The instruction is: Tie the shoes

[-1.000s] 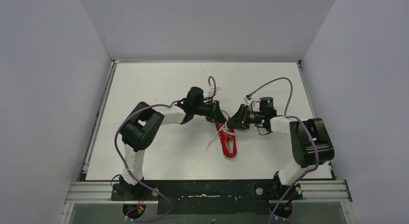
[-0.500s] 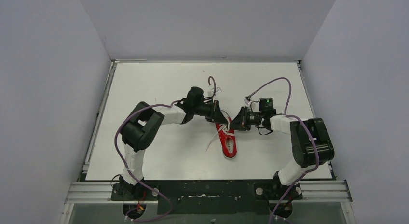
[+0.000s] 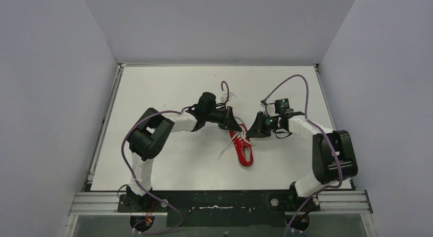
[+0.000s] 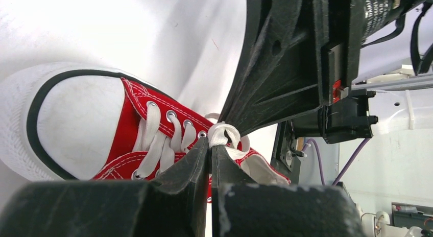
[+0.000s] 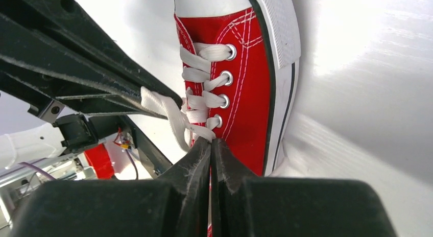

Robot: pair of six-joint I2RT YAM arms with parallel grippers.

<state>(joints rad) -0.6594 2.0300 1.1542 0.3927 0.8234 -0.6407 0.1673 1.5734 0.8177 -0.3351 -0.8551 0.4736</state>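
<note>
On the smooth white table (image 3: 153, 94), two black-and-white jointed arms bend in from either side and meet over the red sneaker (image 3: 244, 154). It lies a little right of centre with its heel end toward the arm bases. Purple cables (image 3: 134, 140) loop along both arms.

From overhead the shoe is a narrow red shape with a pale oval insole. The left gripper (image 3: 231, 125) and right gripper (image 3: 251, 131) crowd its far, laced half. One slack white strand (image 3: 223, 152) trails onto the table to the shoe's left.

Only the wrist cameras show the grips. In the left wrist view, the left gripper (image 4: 210, 145) has its matte black fingers pressed together, pinching a bunched loop of flat woven laces (image 4: 223, 134) just above the red canvas (image 4: 127, 125). The ribbed white rubber toe cap (image 4: 76, 119), edged by a black line, fills the frame's left.

The right wrist view shows the right gripper (image 5: 210, 142) likewise closed tight on the laces (image 5: 199, 131) at the lowest metal eyelet (image 5: 218, 120). A lace strand runs up to the left gripper's dark finger. White stitching and the white sole rim (image 5: 280, 27) show clearly there.
</note>
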